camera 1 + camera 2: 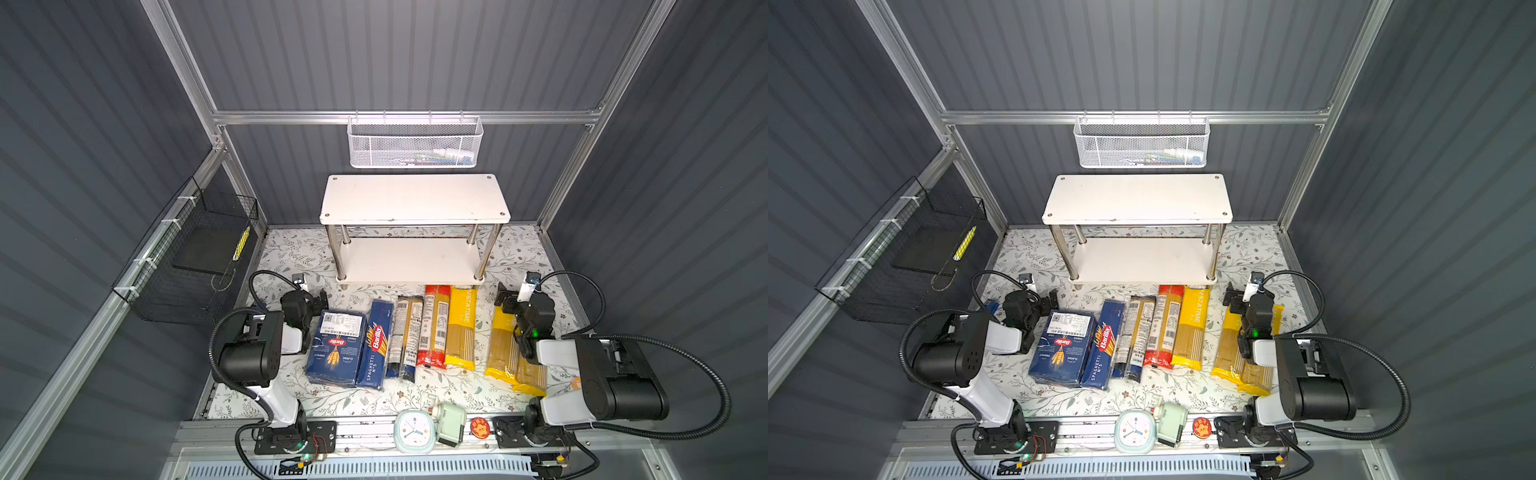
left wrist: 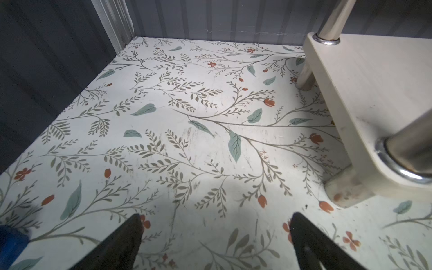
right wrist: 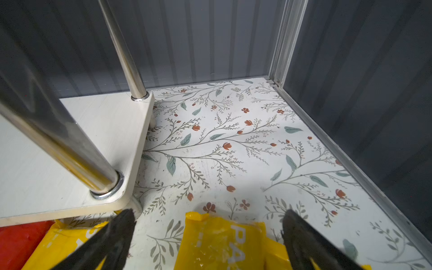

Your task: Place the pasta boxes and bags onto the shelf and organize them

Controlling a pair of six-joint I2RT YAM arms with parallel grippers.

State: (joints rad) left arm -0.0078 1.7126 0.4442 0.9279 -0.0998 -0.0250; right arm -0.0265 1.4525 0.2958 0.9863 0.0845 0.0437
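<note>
The white two-tier shelf [image 1: 415, 199] [image 1: 1138, 197] stands bare at the back. In front of it, lying in a row on the floral table, are a wide Barilla box [image 1: 336, 347], a narrow Barilla spaghetti box [image 1: 376, 345], a clear bag with dark ends [image 1: 405, 336], a red-ended bag [image 1: 434, 326] and a yellow PASTATIME bag [image 1: 461, 328]. Two more yellow bags [image 1: 505, 353] lie partly under my right arm. My right gripper [image 3: 208, 222] is open above the end of one yellow bag [image 3: 222, 240]. My left gripper [image 2: 215, 224] is open over bare table beside the shelf corner [image 2: 364, 88].
A white mesh basket [image 1: 415, 143] hangs on the back rail. A black wire basket [image 1: 195, 262] hangs on the left wall. A clock [image 1: 411, 430], a green device [image 1: 449, 422] and a red badge [image 1: 479, 427] sit on the front rail.
</note>
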